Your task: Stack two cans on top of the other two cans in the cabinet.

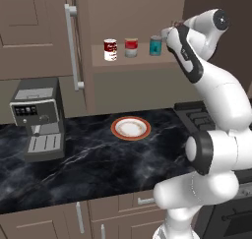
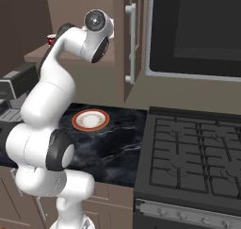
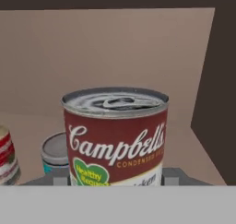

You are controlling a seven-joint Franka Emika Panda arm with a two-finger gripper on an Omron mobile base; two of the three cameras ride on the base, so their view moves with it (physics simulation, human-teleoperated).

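Pinching the Campbell's can (image 3: 115, 135) in hand view, fingers (image 3: 171, 176) hide behind the arm elsewhere.

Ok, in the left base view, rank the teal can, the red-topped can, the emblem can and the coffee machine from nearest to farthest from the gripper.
1. Teal can, on the shelf right beside the gripper, whose jaws are shut on a soup can.
2. Red-topped can, mid-shelf.
3. Emblem can, leftmost on the shelf.
4. Coffee machine, down on the counter, far left.
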